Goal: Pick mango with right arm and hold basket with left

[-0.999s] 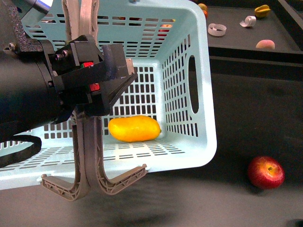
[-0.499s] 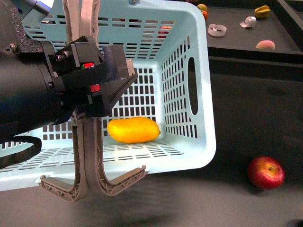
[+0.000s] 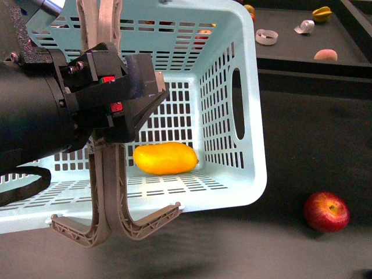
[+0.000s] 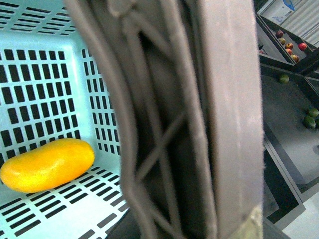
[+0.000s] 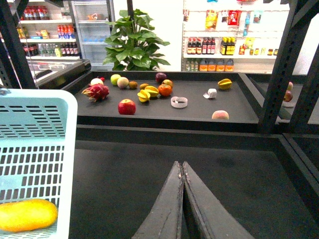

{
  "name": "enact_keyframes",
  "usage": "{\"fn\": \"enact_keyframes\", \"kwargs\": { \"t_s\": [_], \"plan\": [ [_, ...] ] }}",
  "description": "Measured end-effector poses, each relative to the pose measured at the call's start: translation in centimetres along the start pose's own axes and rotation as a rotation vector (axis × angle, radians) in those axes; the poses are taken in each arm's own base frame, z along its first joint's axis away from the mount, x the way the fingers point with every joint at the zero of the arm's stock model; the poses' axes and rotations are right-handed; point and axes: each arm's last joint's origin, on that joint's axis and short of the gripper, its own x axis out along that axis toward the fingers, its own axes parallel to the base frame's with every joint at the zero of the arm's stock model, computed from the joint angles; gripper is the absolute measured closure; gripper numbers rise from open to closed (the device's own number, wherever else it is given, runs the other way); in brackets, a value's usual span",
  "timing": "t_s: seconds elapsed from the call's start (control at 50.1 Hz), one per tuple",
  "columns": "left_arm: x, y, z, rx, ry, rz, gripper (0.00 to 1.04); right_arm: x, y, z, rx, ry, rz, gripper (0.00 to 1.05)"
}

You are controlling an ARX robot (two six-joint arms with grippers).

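Note:
The yellow-orange mango [image 3: 165, 158] lies on the floor of the light blue basket [image 3: 250, 116], near its right wall; it also shows in the left wrist view as the mango [image 4: 47, 165] and in the right wrist view as the mango [image 5: 27, 214]. My left gripper [image 3: 125, 96] is shut on the basket's two grey-brown handles [image 3: 107, 192], which fill the left wrist view as handles [image 4: 189, 124]. My right gripper [image 5: 180, 164] is shut and empty, over dark table to the right of the basket [image 5: 35, 139]; it is out of the front view.
A red apple [image 3: 326, 211] lies on the dark table right of the basket. A raised shelf at the back holds a peach [image 3: 325, 54], star fruit [image 3: 322, 13], tape rolls [image 3: 267, 36] and, in the right wrist view, several more fruits [image 5: 126, 106].
The basket and mango shifted very slightly, down-left then back, with the left gripper holding the handles throughout. The apple has not moved.

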Motion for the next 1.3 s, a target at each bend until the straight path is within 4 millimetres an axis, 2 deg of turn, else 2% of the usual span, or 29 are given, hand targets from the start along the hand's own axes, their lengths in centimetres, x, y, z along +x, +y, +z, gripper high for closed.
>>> {"fn": "enact_keyframes", "kwargs": {
  "t_s": [0.479,0.579,0.619,0.719,0.879,0.999,1.098,1.298],
  "plan": [
    [0.0,0.0,0.0,-0.002,0.0,0.001,0.88,0.0,0.0,0.0,-0.001,0.0,0.001,1.01],
    [0.0,0.0,0.0,-0.002,0.0,0.001,0.88,0.0,0.0,0.0,-0.001,0.0,0.001,0.82],
    [0.1,-0.2,0.0,0.013,-0.029,0.055,0.88,0.0,0.0,0.0,-0.001,0.0,0.001,0.72],
    [0.7,-0.3,0.2,0.018,-0.075,0.203,0.88,0.0,0.0,0.0,-0.001,0.0,0.002,0.59],
    [4.5,0.5,3.9,-0.135,-0.176,0.399,0.88,0.0,0.0,0.0,-0.001,0.0,0.002,0.25],
    [6.8,2.1,5.4,-0.282,-0.226,0.48,0.88,0.0,0.0,0.0,0.0,0.0,0.002,0.07],
    [9.0,4.5,5.8,-0.495,-0.261,0.558,0.88,0.0,0.0,0.0,0.0,0.0,0.002,0.09],
    [11.5,7.8,5.1,-0.781,-0.347,0.627,0.88,0.0,0.0,0.0,0.0,0.0,0.002,0.08]
  ]
}}
